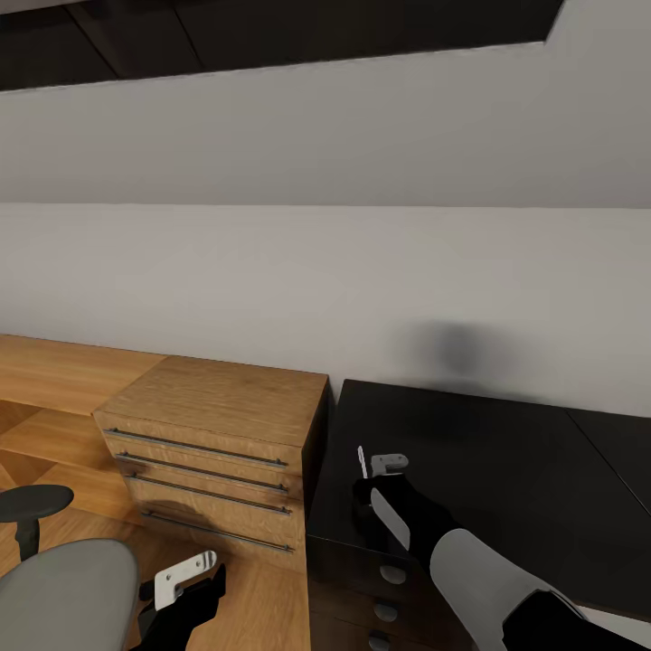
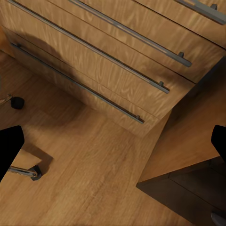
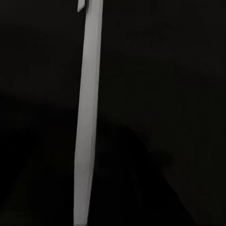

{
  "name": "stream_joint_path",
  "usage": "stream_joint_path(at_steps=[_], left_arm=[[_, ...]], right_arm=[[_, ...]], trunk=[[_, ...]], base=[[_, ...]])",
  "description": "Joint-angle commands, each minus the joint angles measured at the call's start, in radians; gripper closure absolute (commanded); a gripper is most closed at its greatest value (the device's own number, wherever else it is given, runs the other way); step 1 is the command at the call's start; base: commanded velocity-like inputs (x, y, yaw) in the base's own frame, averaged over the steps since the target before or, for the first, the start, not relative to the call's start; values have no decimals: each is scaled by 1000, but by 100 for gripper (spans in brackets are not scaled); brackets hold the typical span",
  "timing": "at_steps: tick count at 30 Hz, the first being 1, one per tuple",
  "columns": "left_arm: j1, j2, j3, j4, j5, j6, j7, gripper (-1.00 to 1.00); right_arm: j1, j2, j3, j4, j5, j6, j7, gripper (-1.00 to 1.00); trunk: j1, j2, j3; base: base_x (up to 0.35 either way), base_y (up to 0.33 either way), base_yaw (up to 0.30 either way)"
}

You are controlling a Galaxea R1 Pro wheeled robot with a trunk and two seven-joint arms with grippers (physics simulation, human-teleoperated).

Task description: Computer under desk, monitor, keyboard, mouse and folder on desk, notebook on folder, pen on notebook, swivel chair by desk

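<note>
The slim white pen (image 1: 362, 460) stands upright in my right gripper (image 1: 369, 488), which is shut on it just above the left end of the black-topped desk (image 1: 506, 470). The right wrist view shows the pen (image 3: 89, 113) as a long pale strip against the dark desk top. My left gripper (image 1: 203, 588) hangs low over the wood floor beside the swivel chair (image 1: 63, 592). It is open with nothing in it, and its black fingers (image 2: 9, 150) are spread wide in the left wrist view. Part of the chair's grey seat and one black armrest (image 1: 32, 502) show at bottom left.
A light wood chest (image 1: 217, 425) with long steel handles stands against the desk's left side, seen close in the left wrist view (image 2: 117, 52). Desk drawers with round knobs (image 1: 391, 574) face me. Chair castors (image 2: 35, 173) rest on the floor. A pale sloped wall runs behind.
</note>
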Motion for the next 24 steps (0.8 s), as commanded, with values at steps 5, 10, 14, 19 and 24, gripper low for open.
stream_joint_path(at_steps=[5,10,14,19,24], left_arm=[[0,0,0,-2,11,3,5,-100],[0,0,0,-2,11,3,5,-100],[0,0,0,-2,11,3,5,-100],[0,0,0,-2,11,3,5,-100],[0,0,0,-2,11,3,5,-100]], right_arm=[[0,-2,8,-8,-14,17,-7,100],[0,-2,8,-12,-14,18,-7,100],[-1,-2,7,-12,-13,21,-7,100],[-1,-2,7,-13,-13,39,-7,100],[0,-2,7,-14,-13,46,-7,100]], trunk=[[0,-1,-1],[0,-1,-1],[0,-1,-1],[0,-1,-1],[0,-1,-1]], base=[[0,0,0],[0,0,0],[0,0,0],[0,0,0],[0,0,0]])
